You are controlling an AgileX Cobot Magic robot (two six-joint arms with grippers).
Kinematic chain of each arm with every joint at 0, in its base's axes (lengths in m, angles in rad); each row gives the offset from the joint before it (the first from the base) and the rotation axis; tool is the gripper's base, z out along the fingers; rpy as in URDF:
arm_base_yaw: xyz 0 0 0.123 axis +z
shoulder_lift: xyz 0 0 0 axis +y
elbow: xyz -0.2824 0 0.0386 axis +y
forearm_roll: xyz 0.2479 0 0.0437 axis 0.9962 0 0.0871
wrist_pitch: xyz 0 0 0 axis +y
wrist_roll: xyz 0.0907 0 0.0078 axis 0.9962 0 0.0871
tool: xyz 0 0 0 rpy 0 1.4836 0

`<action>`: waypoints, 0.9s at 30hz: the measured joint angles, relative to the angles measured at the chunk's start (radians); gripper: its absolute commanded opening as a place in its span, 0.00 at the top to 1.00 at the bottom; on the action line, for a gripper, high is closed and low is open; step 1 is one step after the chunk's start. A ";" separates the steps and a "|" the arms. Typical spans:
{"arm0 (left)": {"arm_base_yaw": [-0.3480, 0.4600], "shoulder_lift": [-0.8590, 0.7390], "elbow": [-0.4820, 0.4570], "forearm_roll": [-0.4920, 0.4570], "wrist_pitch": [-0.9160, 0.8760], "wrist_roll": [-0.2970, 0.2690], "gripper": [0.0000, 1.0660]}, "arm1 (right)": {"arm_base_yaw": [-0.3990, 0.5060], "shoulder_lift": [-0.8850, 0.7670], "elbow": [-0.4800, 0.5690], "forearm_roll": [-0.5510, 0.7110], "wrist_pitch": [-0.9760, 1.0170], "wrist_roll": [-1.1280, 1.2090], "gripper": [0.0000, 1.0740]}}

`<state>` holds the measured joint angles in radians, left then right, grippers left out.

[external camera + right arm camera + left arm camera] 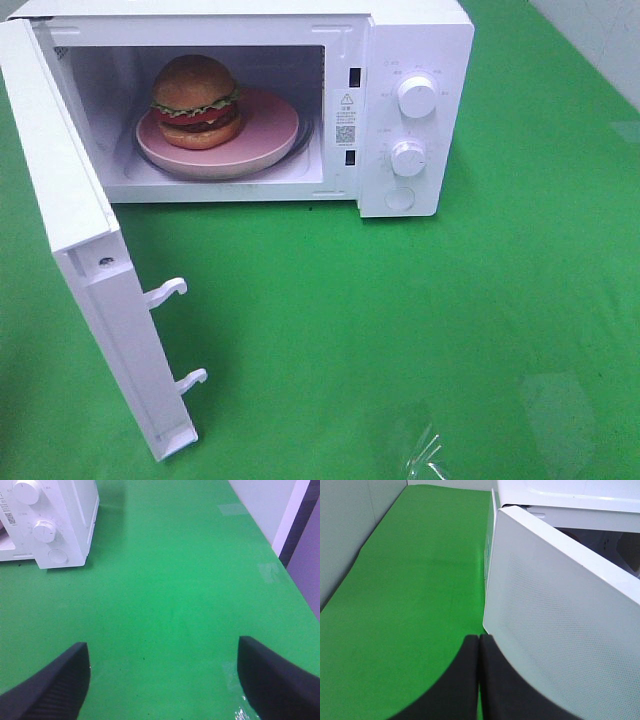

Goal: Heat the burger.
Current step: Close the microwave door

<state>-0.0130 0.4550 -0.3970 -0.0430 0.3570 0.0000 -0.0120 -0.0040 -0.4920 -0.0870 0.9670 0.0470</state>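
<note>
Green matte sheeting (400, 330) covers the whole table under the microwave (415, 40), smooth and flat with a faint sheen. You have a boxy white oven with a glossy plastic shell; its door (70, 220) is swung wide open on the hinge side, showing two hooked white latch prongs (168, 292) on its inner edge. Inside the cavity you can see the burger (195, 100), with a domed shiny golden bun, frilly green lettuce, a red layer and a dark patty. It sits on a flat round pink plate (270, 140), toward the hinge side of it. On the microwave's control panel two ribbed round knobs (416, 96) sit one above the other, with a round button (400, 198) below.

Your left gripper (479, 645) has its dark, rounded fingers pressed flat together, holding nothing, just outside the door's outer face, whose window has a fine dotted mesh. Your right gripper (163, 652) is spread wide and empty, its ridged black fingers (60, 680) over bare sheeting, well apart from the microwave's panel side
</note>
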 measured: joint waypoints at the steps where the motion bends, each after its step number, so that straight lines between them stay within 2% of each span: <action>1: 0.000 0.000 0.000 0.000 0.000 0.000 1.00 | 0.000 0.000 0.000 0.000 0.000 0.000 0.30; 19: 0.000 0.025 0.160 -0.031 -0.246 0.000 1.00 | 0.000 0.000 0.000 0.000 0.000 0.000 0.30; 27: 0.000 0.028 0.168 -0.031 -0.291 0.000 1.00 | 0.000 0.000 0.000 0.000 0.000 0.000 0.30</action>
<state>-0.0130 0.4830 -0.2290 -0.0740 0.0660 0.0000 -0.0120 -0.0040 -0.4920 -0.0870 0.9670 0.0470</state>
